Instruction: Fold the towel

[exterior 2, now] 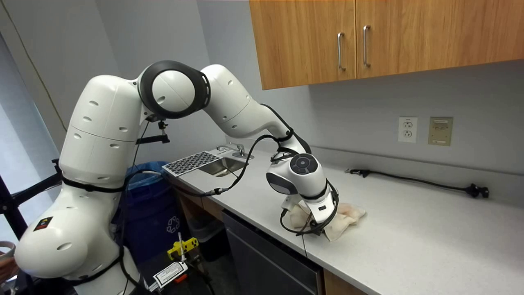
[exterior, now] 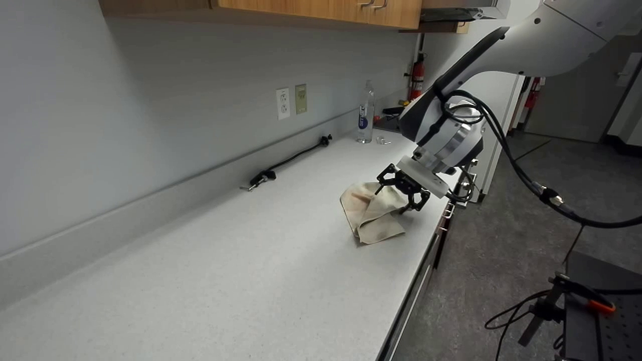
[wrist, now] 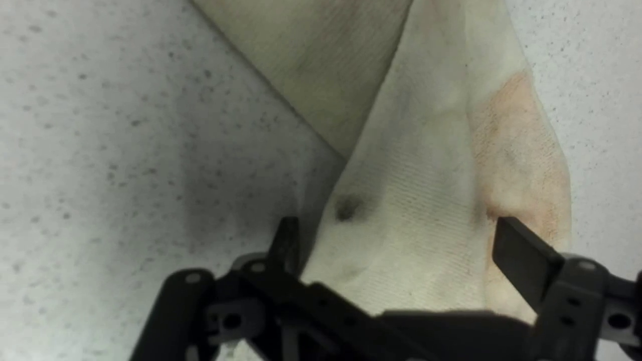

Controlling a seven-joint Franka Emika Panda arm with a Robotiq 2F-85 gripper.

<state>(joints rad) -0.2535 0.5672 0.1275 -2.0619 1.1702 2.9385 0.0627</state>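
Observation:
The towel (exterior: 362, 204) is a cream cloth with pinkish and dark stains. It lies rumpled on the counter, partly folded over itself, and also shows in an exterior view (exterior 2: 346, 219) partly behind the wrist. In the wrist view the towel (wrist: 411, 240) has a folded-over layer with a slanting edge. My gripper (exterior: 390, 201) is open and tilted over the towel's side nearer the robot. In the wrist view, the gripper (wrist: 396, 220) has one finger beside the towel's edge over bare counter and the other over the stained part. The cloth between the fingers is not pinched. Fingertip contact cannot be told.
The counter's front edge (exterior: 419, 273) runs close to the gripper. A black cable (exterior: 296, 156) lies along the back wall, also seen in an exterior view (exterior 2: 417, 182). A clear bottle (exterior: 366, 115) stands by the wall. A sink (exterior 2: 221, 167) is at the far end. Cabinets (exterior 2: 303, 41) hang above.

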